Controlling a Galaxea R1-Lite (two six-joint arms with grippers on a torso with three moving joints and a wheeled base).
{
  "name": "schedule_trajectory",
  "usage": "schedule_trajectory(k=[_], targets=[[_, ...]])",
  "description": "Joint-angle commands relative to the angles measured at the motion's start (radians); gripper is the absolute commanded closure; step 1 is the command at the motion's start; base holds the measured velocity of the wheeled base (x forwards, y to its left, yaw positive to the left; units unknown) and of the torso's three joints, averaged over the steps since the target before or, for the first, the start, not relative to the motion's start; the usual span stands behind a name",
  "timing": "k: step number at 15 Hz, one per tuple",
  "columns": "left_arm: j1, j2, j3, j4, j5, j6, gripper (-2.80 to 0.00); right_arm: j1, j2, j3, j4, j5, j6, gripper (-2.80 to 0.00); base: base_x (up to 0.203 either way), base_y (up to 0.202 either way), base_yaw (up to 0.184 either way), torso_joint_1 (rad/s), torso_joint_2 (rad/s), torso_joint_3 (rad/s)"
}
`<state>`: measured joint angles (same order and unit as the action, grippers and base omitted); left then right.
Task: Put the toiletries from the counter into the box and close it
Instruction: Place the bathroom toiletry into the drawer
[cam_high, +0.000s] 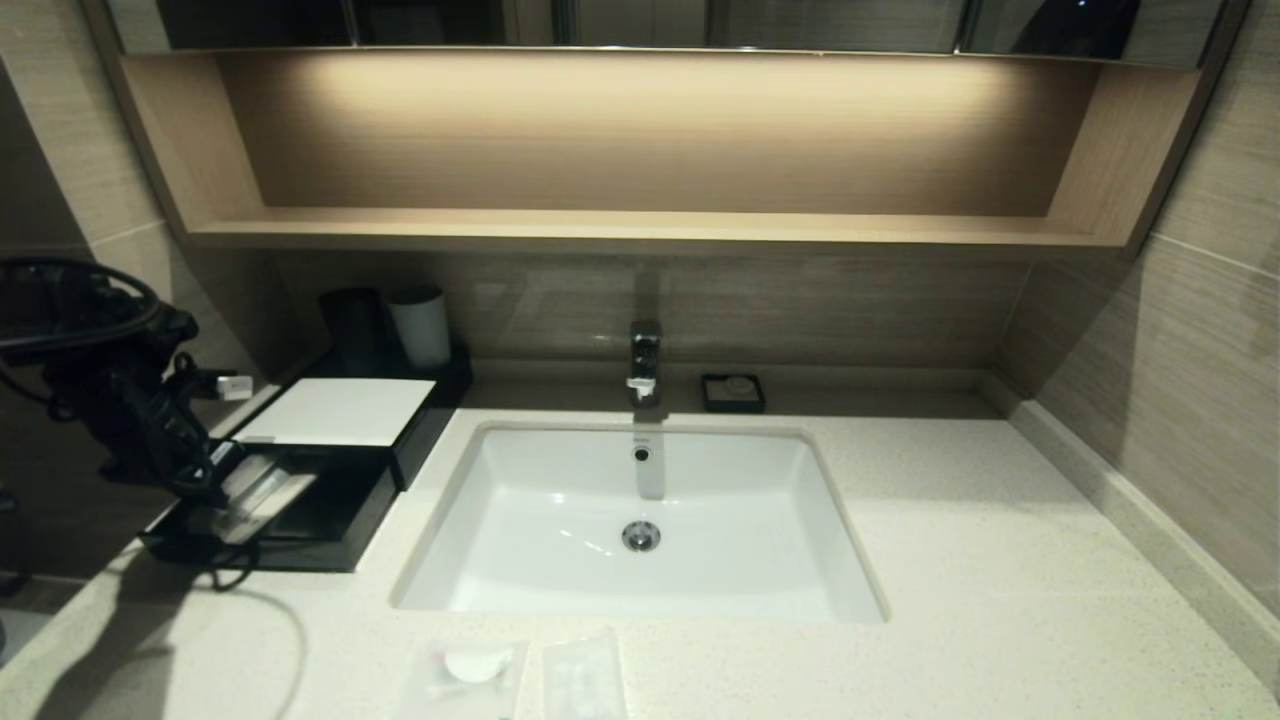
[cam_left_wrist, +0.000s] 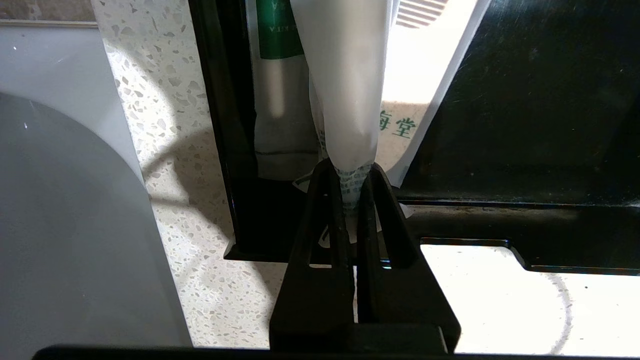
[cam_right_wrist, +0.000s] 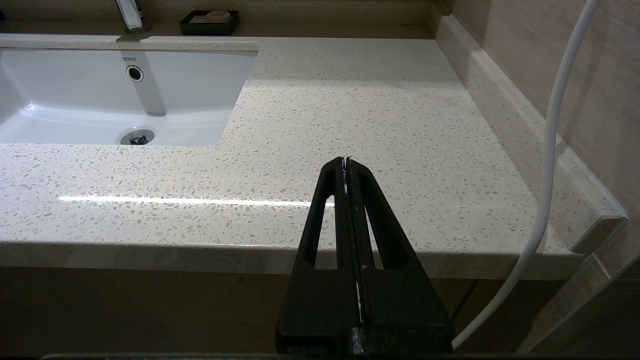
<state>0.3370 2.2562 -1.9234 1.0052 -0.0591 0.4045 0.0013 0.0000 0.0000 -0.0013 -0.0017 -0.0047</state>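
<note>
While the left hand (cam_left_wrist: 350, 187) pinches the long thin packet (cam_left_wrist: 345, 90) over the box's (cam_high: 330, 520) open drawer, two packets (cam_high: 470, 670) wait on the tabletop (cam_high: 1000, 560) near the sink. Right hand (cam_right_wrist: 346, 165) closed, empty, parked at the front edge. Drawer not yet shut.
</note>
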Motion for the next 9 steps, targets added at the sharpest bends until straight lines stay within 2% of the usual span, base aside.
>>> schedule_trajectory(k=[1,9], targets=[[-0.001,0.002,0.000,0.004,0.001,0.004,-2.80,0.000,0.000,0.002,0.000,0.000,-0.001,0.00,0.000,0.000,0.000,0.000,0.00,0.000],[-0.017,-0.038,0.000,-0.016,-0.020,0.001,-2.80,0.000,0.000,0.002,0.000,0.000,-0.001,0.00,0.000,0.000,0.000,0.000,0.00,0.000]])
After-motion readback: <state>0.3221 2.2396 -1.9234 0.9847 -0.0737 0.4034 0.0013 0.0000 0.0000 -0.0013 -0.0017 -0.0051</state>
